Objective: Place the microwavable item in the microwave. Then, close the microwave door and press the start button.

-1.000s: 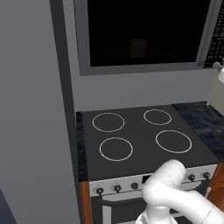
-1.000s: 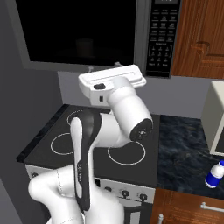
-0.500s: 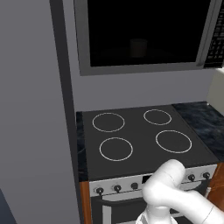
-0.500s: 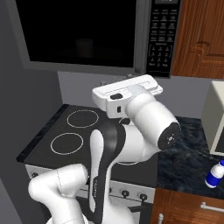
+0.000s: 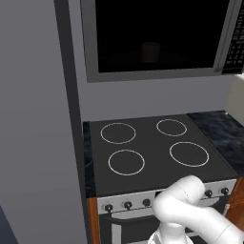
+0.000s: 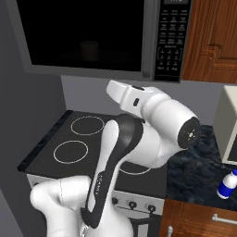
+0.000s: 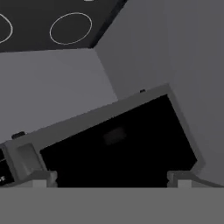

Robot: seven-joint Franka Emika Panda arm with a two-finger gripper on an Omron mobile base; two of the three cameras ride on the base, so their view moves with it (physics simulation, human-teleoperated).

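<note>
The microwave door (image 6: 83,37) is closed above the stove (image 5: 152,152), and through its black window a dim shape that looks like the glass tumbler (image 6: 89,47) sits inside the microwave (image 6: 106,39). The claw (image 7: 113,176) hovers with its two tips spread wide apart and nothing between them, looking at the door. To start it cleanly, I reckon it should line up one fingertip on the keypad (image 6: 170,41) at the door's right and push straight in, not sliding across neighbouring keys.
</note>
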